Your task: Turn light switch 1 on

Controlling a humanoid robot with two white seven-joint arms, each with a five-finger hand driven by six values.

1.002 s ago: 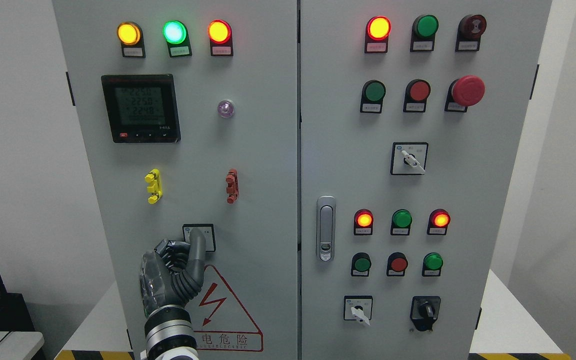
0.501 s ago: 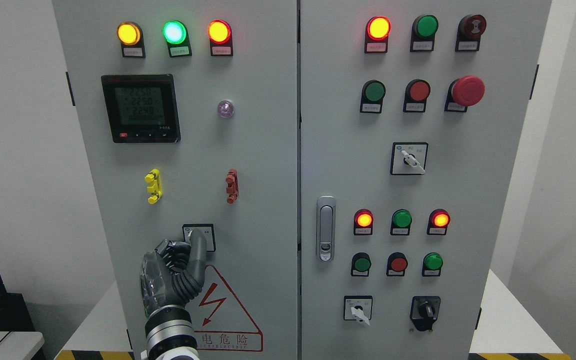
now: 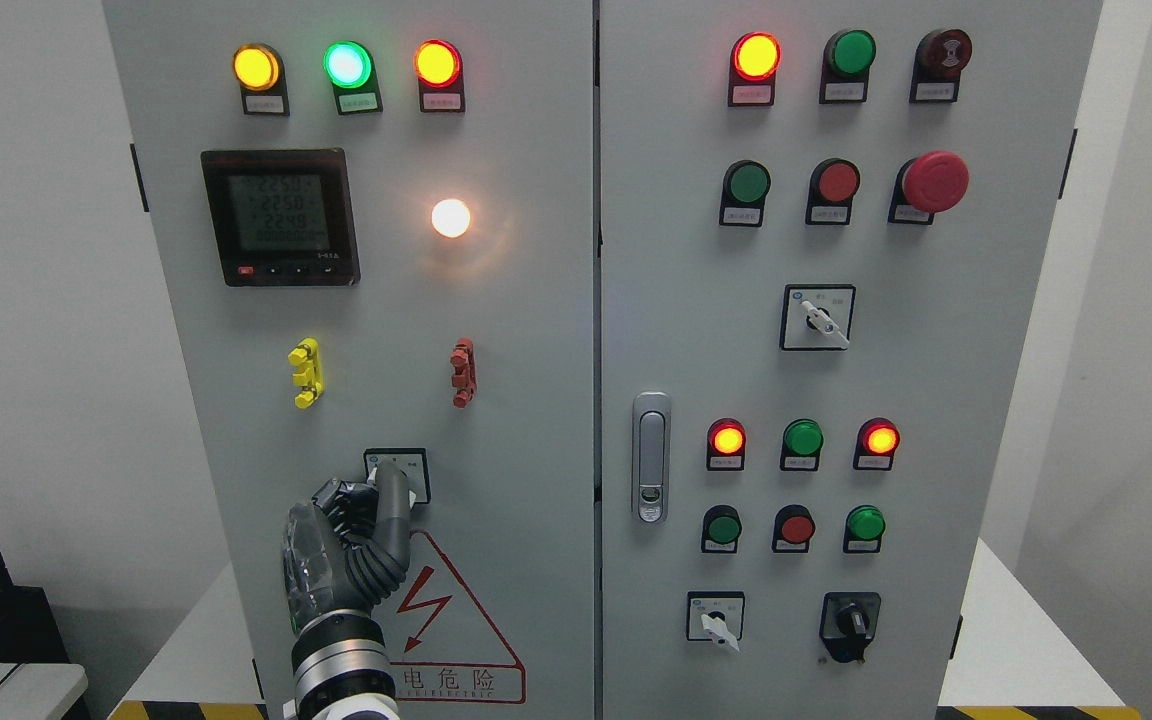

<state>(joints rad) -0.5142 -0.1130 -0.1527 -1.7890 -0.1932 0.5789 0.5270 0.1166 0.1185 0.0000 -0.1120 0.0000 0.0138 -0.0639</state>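
Left hand (image 3: 351,545): fingers curled, one extended onto switch (image 3: 398,474). Lamp (image 3: 451,217) lit. Risk: I retract carelessly, dragging the switch off.

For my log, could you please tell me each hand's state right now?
Left hand: fingers closed on the rotary switch.
Right hand: not in view.

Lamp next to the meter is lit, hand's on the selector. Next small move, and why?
Probably ease the left robot hand straight back off the selector switch without turning it further. The round lamp right of the meter glows bright white, so the switch seems on; extra twist risks flipping it back.
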